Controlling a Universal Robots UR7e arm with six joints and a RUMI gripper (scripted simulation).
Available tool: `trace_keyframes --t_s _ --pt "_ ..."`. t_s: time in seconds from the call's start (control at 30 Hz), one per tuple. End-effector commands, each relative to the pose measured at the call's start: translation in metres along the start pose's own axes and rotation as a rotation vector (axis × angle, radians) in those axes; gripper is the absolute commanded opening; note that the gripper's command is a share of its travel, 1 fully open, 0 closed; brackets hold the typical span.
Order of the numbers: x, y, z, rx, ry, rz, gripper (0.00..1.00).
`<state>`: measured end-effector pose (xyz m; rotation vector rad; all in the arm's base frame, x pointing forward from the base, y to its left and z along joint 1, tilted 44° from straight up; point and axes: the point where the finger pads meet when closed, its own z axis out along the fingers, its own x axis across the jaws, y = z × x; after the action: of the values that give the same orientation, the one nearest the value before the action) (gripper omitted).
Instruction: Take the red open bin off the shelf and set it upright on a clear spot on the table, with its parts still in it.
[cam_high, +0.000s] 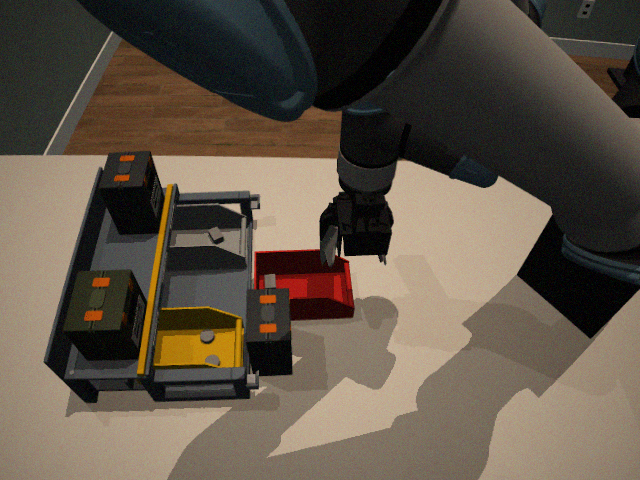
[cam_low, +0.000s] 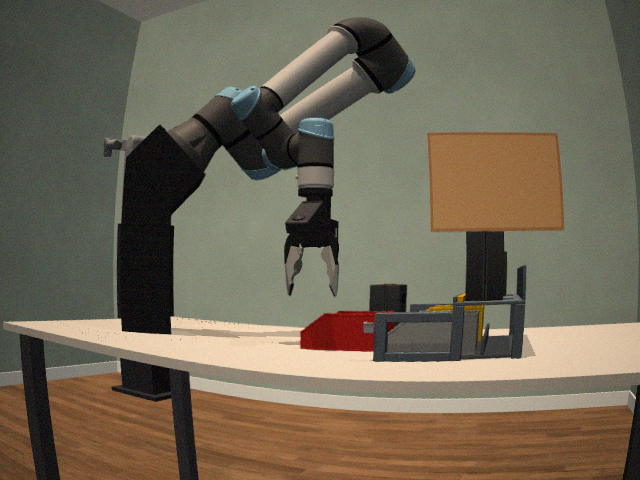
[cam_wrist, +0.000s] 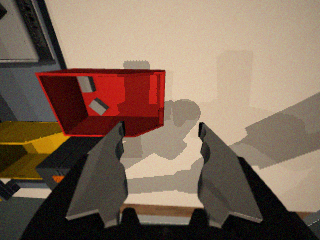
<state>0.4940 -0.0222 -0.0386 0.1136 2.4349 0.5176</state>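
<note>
Red bin on tabletop beside the shelf; end effector above it, parted and empty.

We note the red open bin (cam_high: 310, 286) sitting upright on the tabletop (cam_high: 465, 372), just beside the grey shelf (cam_high: 160, 258) and touching or nearly touching a dark box (cam_high: 267, 330) at its corner; from these views we cannot tell which. Two small grey parts (cam_wrist: 92, 95) lie loose inside. The end effector (cam_low: 311, 276) hangs well above the bin's far rim with its jaws partly spread and nothing between them. We judge the bin to be rigid, thin-walled and light, with smooth sides likely to slip. If regrasped, we would pinch one upright side wall at mid-length and keep it level, since the parts slide freely.
</note>
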Motion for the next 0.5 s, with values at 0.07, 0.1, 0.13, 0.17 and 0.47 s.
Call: trace_keyframes --t_s 0.07,0.1,0.13,0.17,0.47 --pt "-0.0003 -0.0001 -0.0012 0.0 0.0 0.0 0.0" --pt "-0.0003 -0.0001 -0.0012 0.0 0.0 0.0 0.0" --pt "-0.0003 -0.0001 -0.0012 0.0 0.0 0.0 0.0" --pt "-0.0003 -0.0001 -0.0012 0.0 0.0 0.0 0.0" --pt "-0.0003 -0.0001 -0.0012 0.0 0.0 0.0 0.0"
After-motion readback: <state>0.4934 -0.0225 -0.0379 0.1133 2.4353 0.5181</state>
